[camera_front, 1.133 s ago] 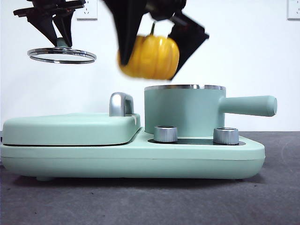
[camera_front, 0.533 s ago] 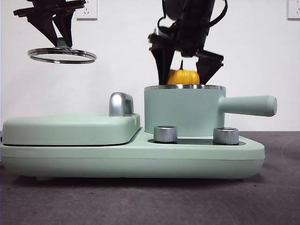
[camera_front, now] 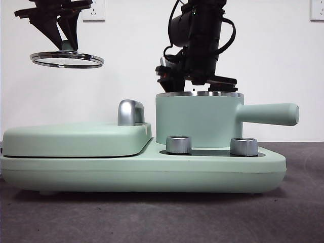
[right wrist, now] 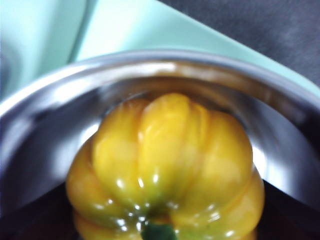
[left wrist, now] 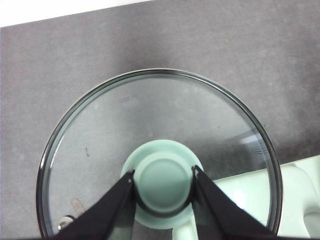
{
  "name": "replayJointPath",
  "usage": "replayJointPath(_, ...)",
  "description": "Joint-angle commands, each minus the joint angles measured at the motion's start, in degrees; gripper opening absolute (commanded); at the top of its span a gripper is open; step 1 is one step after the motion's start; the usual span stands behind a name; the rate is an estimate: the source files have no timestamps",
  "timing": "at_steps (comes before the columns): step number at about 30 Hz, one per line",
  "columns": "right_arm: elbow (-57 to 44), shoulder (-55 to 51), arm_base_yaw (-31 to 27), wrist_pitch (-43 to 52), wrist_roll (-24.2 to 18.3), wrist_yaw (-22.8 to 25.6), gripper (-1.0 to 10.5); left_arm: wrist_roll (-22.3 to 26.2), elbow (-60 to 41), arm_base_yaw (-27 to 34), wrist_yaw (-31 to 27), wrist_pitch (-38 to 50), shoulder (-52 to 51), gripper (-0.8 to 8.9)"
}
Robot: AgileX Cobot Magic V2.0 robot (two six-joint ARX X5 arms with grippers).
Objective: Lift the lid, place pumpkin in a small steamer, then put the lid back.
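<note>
Pumpkin going into the pot, lid waiting aloft

Small steamer [camera_front: 197, 119] is sitting on the wide green base [camera_front: 142, 169]. Right end effector [camera_front: 197, 83] is reaching straight down into its mouth; its grip cannot be told. Inside, the pumpkin [right wrist: 167, 167] is looking glossy, hard, probably light and slippery. Left end effector [left wrist: 163, 180] is clamping the glass lid [left wrist: 160, 150] by its knob, held level, well aside.

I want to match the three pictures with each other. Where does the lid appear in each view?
Front view: the lid hangs at upper left, held by the left gripper, above the flat cover.
Left wrist view: it fills the picture, jaws on its knob.
Right wrist view: not in it.
Shared landmark: the mint-green base.
</note>
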Motion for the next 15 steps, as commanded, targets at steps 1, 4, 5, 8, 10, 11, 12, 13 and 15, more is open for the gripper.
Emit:
replayJointPath(1,1.2,1.7,0.7,-4.2,-0.2,0.2,3.1,-0.2,2.3,0.0,0.2,1.3,0.0,0.22)
replayJointPath(4,1.1,2.2,0.7,-4.2,-0.2,0.6,3.1,-0.2,2.3,0.0,0.2,1.3,0.0,0.22)
replayJointPath(5,0.8,2.3,0.7,-4.2,-0.2,0.6,3.1,-0.4,2.3,0.0,0.2,1.2,0.0,0.22)
replayJointPath(8,0.2,2.3,0.8,-4.2,-0.3,0.6,3.3,-0.5,2.3,0.0,0.2,1.2,0.0,0.22)
replayJointPath(10,0.2,2.3,0.9,-4.2,-0.3,0.6,4.4,-0.5,2.3,0.0,0.2,1.2,0.0,0.22)
replayJointPath(11,0.2,2.3,0.9,-4.2,-0.3,0.5,4.8,-0.5,2.3,0.0,0.2,1.2,0.0,0.22)
replayJointPath(12,0.2,2.3,0.9,-4.2,-0.3,0.4,4.9,-0.6,2.3,0.0,0.3,1.2,0.0,0.22)
replayJointPath(13,0.3,2.2,0.9,-4.2,-0.3,0.1,5.0,-0.7,2.3,0.0,0.3,1.4,0.0,0.22)
replayJointPath(15,0.7,1.9,0.9,-4.2,-0.2,0.2,5.0,-0.7,2.3,0.0,0.3,1.6,0.0,0.22)
